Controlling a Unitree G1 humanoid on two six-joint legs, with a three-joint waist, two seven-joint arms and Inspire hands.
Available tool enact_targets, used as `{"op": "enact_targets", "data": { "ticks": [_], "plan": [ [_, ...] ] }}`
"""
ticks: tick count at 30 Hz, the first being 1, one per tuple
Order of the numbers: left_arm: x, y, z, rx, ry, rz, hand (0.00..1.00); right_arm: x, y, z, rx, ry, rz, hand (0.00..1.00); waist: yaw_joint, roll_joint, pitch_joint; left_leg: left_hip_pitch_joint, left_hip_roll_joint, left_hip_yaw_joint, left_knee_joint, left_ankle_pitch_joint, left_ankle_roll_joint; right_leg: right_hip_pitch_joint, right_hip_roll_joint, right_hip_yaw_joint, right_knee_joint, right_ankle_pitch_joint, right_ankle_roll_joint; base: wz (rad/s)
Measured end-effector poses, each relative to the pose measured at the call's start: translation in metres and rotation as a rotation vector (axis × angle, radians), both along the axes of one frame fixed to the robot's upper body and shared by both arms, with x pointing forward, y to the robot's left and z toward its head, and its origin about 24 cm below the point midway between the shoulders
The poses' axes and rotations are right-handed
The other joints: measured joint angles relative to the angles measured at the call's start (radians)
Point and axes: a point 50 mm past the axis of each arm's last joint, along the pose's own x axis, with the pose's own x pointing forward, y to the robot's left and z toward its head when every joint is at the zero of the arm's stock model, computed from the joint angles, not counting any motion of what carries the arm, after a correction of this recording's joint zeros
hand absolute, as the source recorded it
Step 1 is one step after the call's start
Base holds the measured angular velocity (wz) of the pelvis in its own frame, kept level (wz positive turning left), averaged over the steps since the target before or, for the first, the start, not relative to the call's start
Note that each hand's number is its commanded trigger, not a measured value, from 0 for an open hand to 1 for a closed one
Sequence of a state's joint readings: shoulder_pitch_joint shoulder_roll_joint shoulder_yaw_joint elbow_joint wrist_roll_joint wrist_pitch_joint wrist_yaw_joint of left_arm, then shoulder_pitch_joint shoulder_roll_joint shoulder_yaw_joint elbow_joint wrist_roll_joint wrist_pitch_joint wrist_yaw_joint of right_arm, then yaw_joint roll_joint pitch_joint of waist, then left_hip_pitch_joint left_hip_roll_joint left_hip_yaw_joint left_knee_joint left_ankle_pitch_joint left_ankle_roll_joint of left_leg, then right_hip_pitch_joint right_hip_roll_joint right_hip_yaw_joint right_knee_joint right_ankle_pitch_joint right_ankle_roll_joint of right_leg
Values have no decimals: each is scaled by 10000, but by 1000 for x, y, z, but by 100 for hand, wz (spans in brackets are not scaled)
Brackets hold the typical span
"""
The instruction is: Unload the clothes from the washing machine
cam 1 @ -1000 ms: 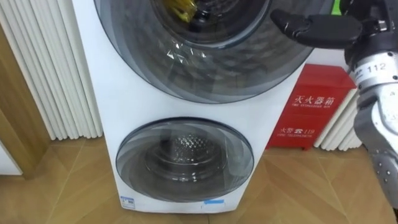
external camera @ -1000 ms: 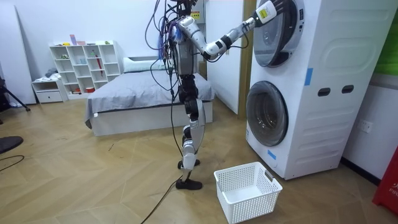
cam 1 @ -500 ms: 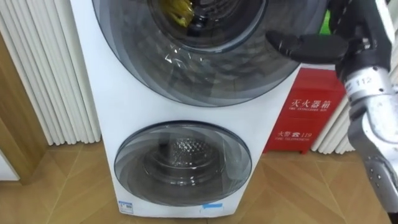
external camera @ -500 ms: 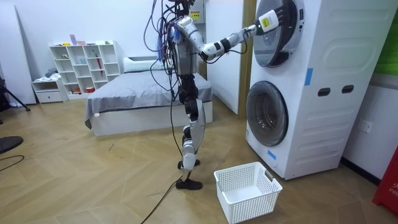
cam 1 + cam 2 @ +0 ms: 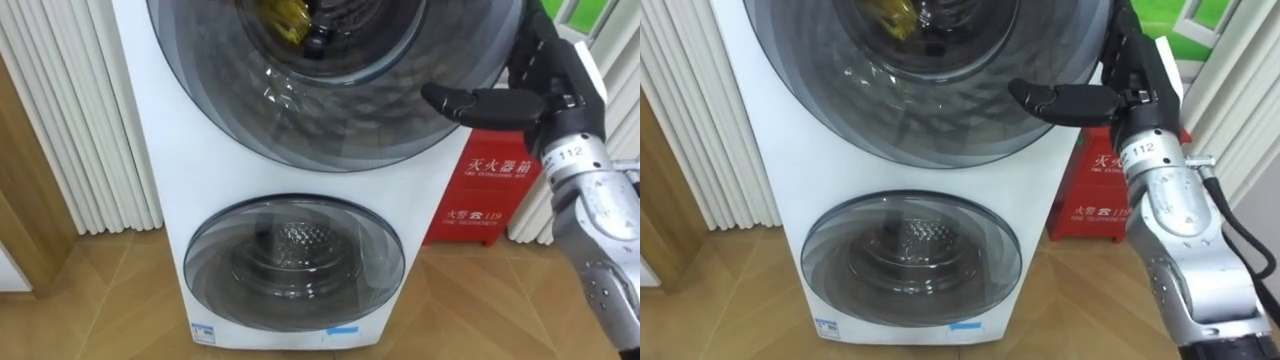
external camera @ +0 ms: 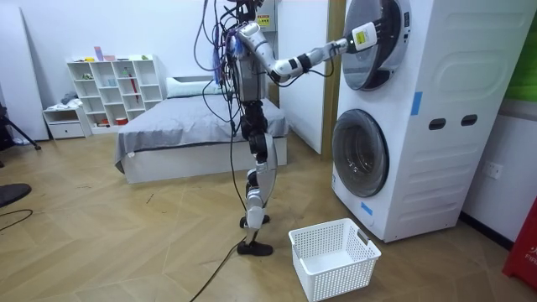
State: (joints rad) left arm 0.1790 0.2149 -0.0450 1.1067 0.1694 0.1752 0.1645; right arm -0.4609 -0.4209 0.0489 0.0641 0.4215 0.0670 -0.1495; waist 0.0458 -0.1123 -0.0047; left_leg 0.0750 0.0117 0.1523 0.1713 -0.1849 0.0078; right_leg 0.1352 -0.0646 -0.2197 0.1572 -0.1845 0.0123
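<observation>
Right robot hand (image 5: 535, 95) at the upper door (image 5: 330, 110), yellow clothes (image 5: 285, 15) behind its glass.
I held my hand against the door's right edge on the washing machine (image 5: 150, 200); it was open, not gripping the rim. The clothes looked soft, light and limp, so I judged a bunched fold the best hold.
</observation>
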Motion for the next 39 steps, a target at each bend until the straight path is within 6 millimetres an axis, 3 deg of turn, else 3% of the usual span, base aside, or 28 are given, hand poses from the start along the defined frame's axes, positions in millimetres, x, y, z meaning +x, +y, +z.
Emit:
{"op": "enact_targets", "data": {
  "ticks": [4,16,21,26,31,39],
  "plan": [
    [1,0,0,-11,-11,-48,0,-8,6,2,132,-261,216,0,31,57,-30,-103,45,6,6,5,-8,-225,51,191,106,4,-7,-8],
    [-4,0,0,-20,51,-32,0,-23,24,6,237,-432,576,0,93,111,-24,13,115,2,-20,-1,-37,-321,148,544,136,50,-84,-12],
    [-4,1,0,3,-29,112,0,-44,28,9,-54,-918,644,0,83,277,-93,-145,120,16,-31,-15,-60,-445,151,498,139,50,-84,0],
    [-1,1,0,-54,-320,31,0,-58,34,15,-163,-1366,948,0,-29,296,-105,-149,120,1,-29,-13,-60,-432,150,462,137,50,-84,0],
    [-3,0,0,-41,-350,-98,0,-66,37,14,-250,-1403,1615,0,-391,240,-83,-101,119,17,-13,-14,-60,-365,149,485,132,51,-84,2],
    [-4,-1,-1,-189,-430,-133,0,-88,42,7,-585,-1552,2706,0,-521,222,-52,-63,123,58,-18,-25,-67,-361,151,529,151,54,-87,-1]
  ]
}}
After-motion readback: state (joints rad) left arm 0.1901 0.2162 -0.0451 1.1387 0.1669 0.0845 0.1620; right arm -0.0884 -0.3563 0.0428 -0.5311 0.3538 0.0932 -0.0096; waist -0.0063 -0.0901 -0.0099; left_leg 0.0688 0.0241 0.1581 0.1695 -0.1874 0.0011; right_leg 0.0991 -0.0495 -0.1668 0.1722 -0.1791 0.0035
